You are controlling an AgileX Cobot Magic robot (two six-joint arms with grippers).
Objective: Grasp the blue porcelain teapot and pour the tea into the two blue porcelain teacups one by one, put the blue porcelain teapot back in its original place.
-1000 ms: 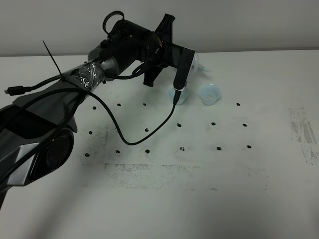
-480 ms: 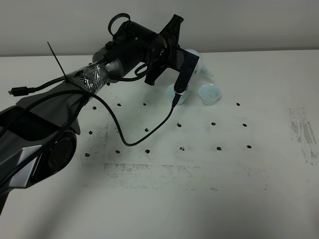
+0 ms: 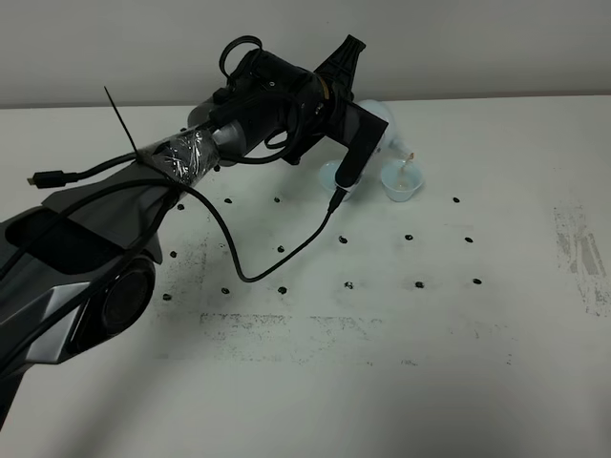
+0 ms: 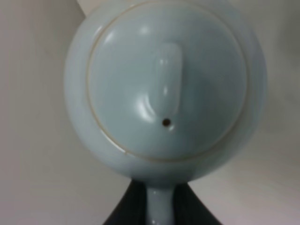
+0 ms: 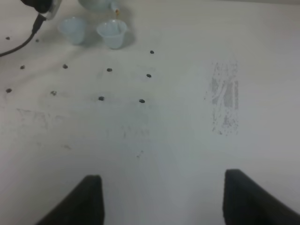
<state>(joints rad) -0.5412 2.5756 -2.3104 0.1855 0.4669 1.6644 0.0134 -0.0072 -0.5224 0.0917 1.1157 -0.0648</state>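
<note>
My left gripper point(image 3: 370, 113) is shut on the loop handle of the blue porcelain teapot point(image 3: 387, 126) and holds it tilted above the table. In the left wrist view the teapot's lid point(image 4: 166, 84) fills the picture, and the handle sits between the dark fingers point(image 4: 129, 208). The spout point(image 3: 409, 153) points down over the right teacup point(image 3: 401, 181), and a thin brownish stream shows there. The left teacup point(image 3: 334, 177) stands beside it, partly hidden by the wrist camera. Both teacups point(image 5: 75, 29) point(image 5: 112, 33) show far off in the right wrist view. My right gripper point(image 5: 164, 201) is open and empty.
The white table point(image 3: 382, 334) carries a grid of black dots point(image 3: 348, 284) and grey scuff marks point(image 3: 582, 253). A black cable point(image 3: 258, 272) hangs from the left arm and loops over the table in front of the cups. The back wall stands just behind the teapot.
The left arm has moved right with the teapot. The spout has dipped lower toward the right cup, and the pot has tilted further.
</note>
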